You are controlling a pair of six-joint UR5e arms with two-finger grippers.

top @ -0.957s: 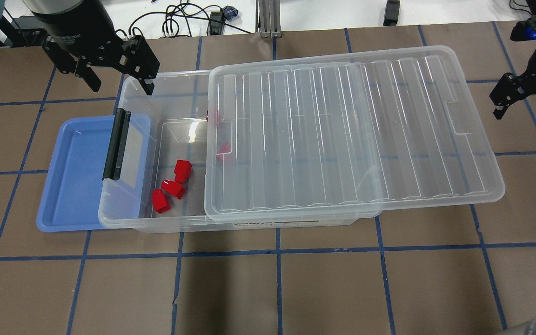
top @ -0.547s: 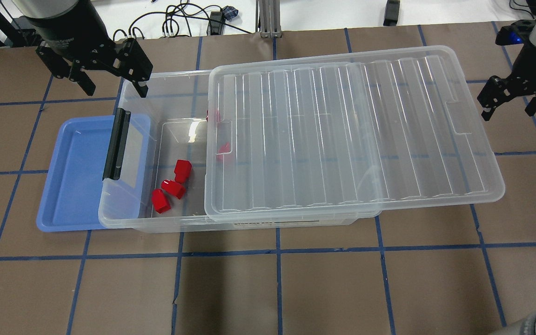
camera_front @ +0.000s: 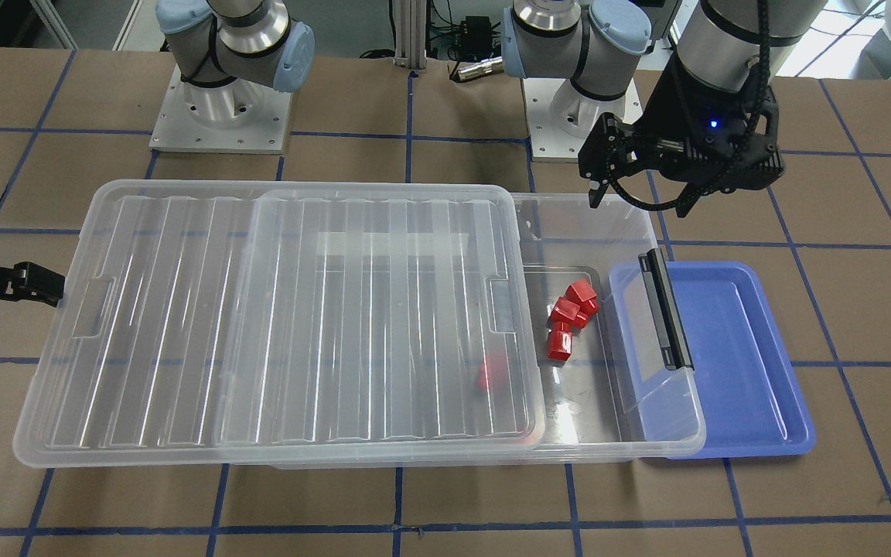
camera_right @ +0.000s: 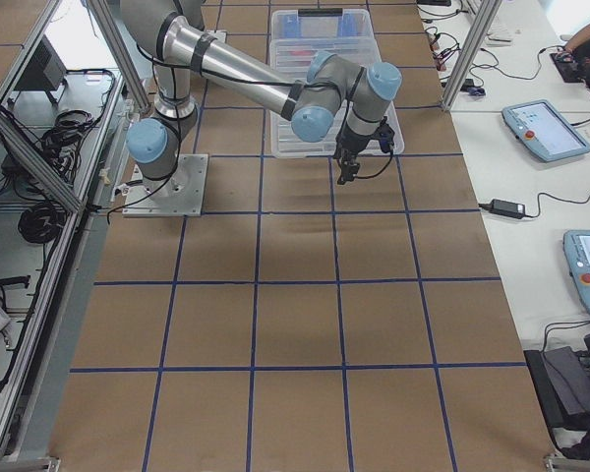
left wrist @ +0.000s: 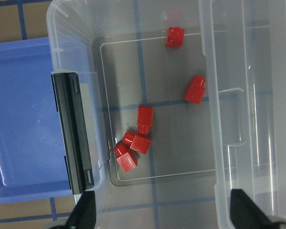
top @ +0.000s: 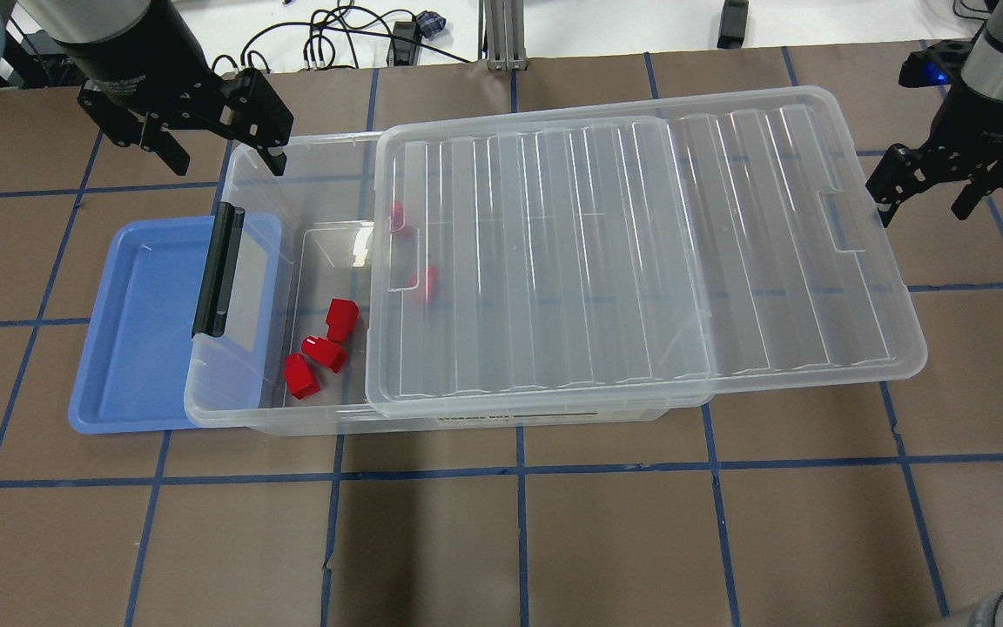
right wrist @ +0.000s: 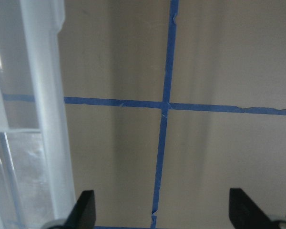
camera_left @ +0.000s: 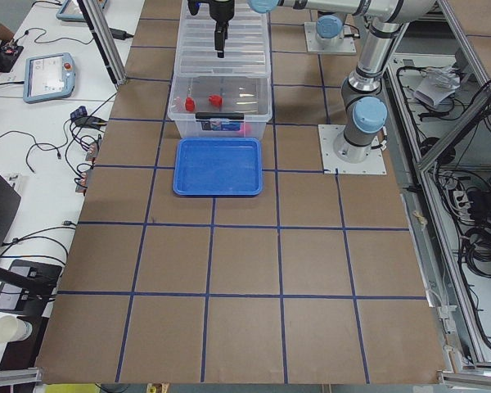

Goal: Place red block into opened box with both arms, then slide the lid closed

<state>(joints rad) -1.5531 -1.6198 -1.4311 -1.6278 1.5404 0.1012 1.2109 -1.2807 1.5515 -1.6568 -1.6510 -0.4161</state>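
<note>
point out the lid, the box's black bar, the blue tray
Clear ribbed plastic lid [top: 641, 252]: overhead view, middle of its ribbed panel.
Long black plastic bar [top: 217, 272]: overhead view, mid-length of the bar.
Shallow blue plastic tray [top: 149, 322]: overhead view, bare floor.

Brown table [top: 519, 540], blue tape grid. Flat on it: clear box [top: 310, 421], lengthwise across the middle. Blue tray [top: 136, 331] at box's L end, w/ box's black-bar end overlapping tray's near edge; touching or not, can't tell. 2 metal plates at robot's side: R arm base plate [camera_front: 182, 139], L arm base plate [camera_front: 550, 147], well apart.
</note>
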